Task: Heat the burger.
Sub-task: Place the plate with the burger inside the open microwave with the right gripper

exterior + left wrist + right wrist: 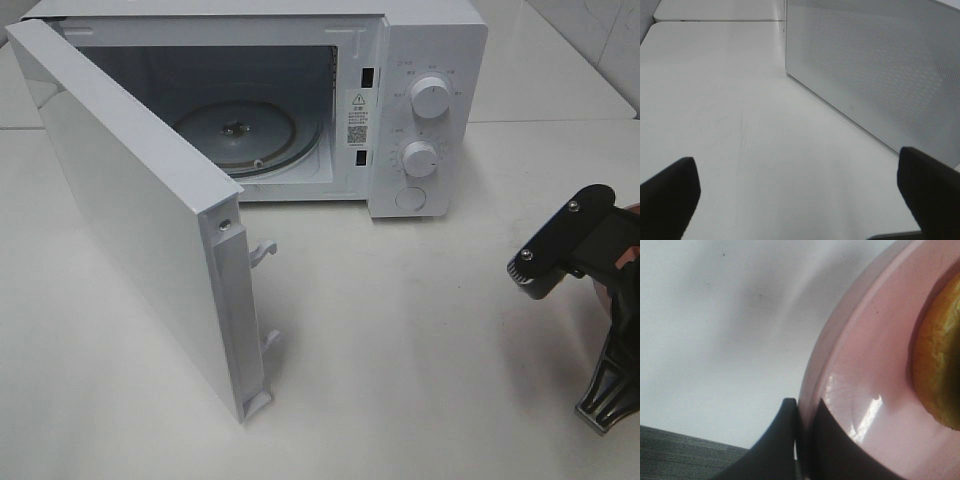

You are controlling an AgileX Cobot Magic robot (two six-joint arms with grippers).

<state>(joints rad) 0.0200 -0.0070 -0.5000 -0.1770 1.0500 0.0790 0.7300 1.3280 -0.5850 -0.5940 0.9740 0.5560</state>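
Observation:
The burger [940, 365] shows only in the right wrist view, as a golden-brown bun edge on a round pink plate [865, 390]. My right gripper [802, 410] is shut on the plate's rim, one finger under it and one on top. In the high view the right arm [575, 245] is at the far right edge, in front of and to the right of the microwave; plate and burger are almost fully hidden there. My left gripper [800, 185] is open and empty, low over the table beside the microwave door [880, 75]. It is out of the high view.
The white microwave [430, 110] stands at the back with its door [130, 200] swung wide open to the left. Its glass turntable [240, 130] holds nothing. Two dials are on its right panel. White table [400, 350] lies in front.

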